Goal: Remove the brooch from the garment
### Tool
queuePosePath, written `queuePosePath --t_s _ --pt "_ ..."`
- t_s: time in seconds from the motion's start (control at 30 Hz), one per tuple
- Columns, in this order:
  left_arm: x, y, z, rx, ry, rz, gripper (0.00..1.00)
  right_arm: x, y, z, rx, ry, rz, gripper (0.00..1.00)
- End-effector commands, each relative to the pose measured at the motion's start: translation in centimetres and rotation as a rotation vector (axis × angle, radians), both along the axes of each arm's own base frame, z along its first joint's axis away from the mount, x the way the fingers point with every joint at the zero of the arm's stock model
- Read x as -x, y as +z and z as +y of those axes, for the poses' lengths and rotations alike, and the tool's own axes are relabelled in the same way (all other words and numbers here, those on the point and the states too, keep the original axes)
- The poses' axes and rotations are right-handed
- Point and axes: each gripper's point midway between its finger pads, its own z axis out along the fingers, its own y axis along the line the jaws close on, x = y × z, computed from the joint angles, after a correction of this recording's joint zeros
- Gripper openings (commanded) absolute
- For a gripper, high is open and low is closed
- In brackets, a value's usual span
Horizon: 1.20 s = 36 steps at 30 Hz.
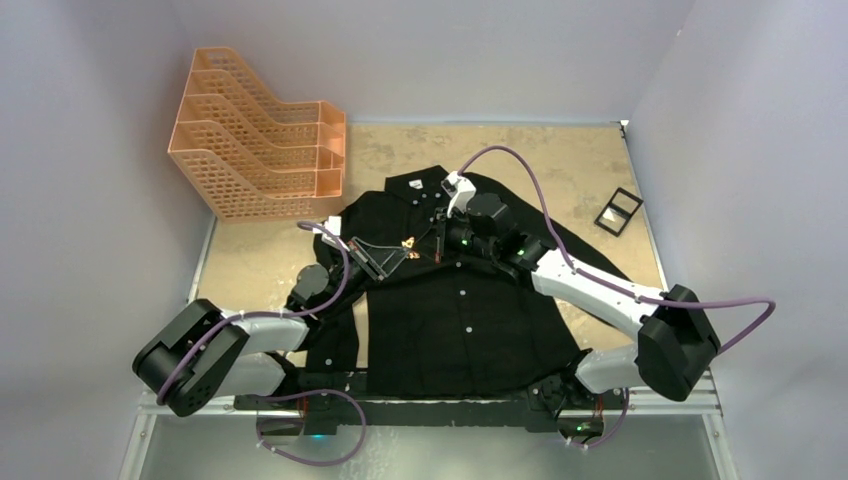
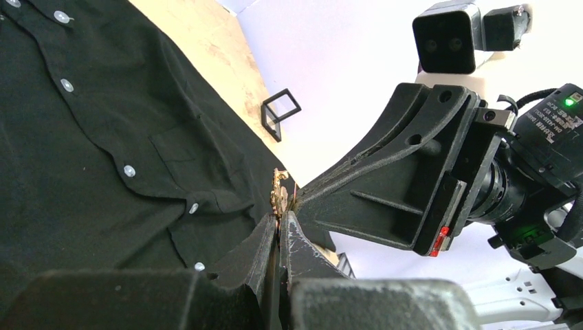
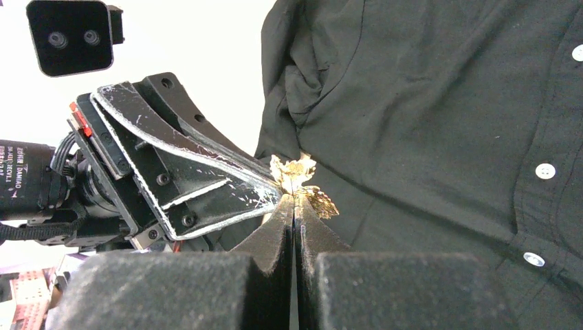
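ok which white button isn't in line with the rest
The button just left of the brooch in the left wrist view; the others run in a row down the shirt, and it sits off that row.

The brooch [image 1: 409, 243] is held above the garment [image 1: 470, 320], rack [image 1: 260, 150] behind left, frame [image 1: 619, 211] right.

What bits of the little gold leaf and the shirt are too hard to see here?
1. Brooch pin: both wrist views, hidden behind the leaf and the shut left gripper and right gripper tips.
2. Brooch shape: top view, too small.
3. Garment sleeve: top view, partly under the right arm.
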Motion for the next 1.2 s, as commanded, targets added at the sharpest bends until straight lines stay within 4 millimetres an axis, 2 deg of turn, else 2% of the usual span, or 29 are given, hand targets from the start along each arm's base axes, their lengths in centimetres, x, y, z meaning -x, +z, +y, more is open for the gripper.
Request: queuePosePath --t_s 0.0,0.3,0.53,0.73,1.17 --pt "1.3 3.8 -0.5 0.039 -0.058 -0.166 0.00 -0.3 1.3 0.8 -0.004 0.010 -0.029 0.00" --pt "2.0 4.7 -0.6 0.000 -0.075 -0.256 0.00 -0.3 1.2 0.9 0.013 0.017 -0.027 0.00" --pt "0.8 2.3 -0.1 0.030 -0.017 -0.086 0.00 -0.4 2.5 0.8 0.005 0.012 -0.050 0.00" --pt "0.7 1.6 0.2 0.089 -0.004 -0.022 0.00 -0.5 2.5 0.8 0.027 0.012 -0.038 0.00" --pt "0.2 0.7 0.5 0.101 0.029 0.047 0.00 -1.0 3.6 0.7 0.063 0.002 -0.036 0.15"
